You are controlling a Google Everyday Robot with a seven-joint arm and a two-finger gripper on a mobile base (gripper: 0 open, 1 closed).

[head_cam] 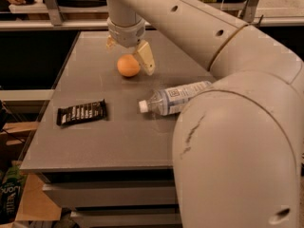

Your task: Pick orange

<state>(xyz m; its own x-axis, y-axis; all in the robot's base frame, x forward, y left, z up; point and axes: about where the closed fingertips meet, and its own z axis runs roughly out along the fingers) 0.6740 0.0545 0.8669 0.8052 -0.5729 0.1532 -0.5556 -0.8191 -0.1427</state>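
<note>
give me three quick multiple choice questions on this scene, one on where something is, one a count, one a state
1. Where is the gripper?
A. low over the orange
B. at the near edge of the table
C. raised high off to one side

2. How many things lie on the table?
A. one
B. three
C. six

3. How is the bottle placed?
A. standing upright
B. lying on its side
C. held in the air

Answers:
1 A, the open gripper hangs right at the orange, one finger down beside it.
2 B, there are the orange, the bottle and a dark snack bar.
3 B, it lies flat on the table, cap toward the snack bar.
</note>
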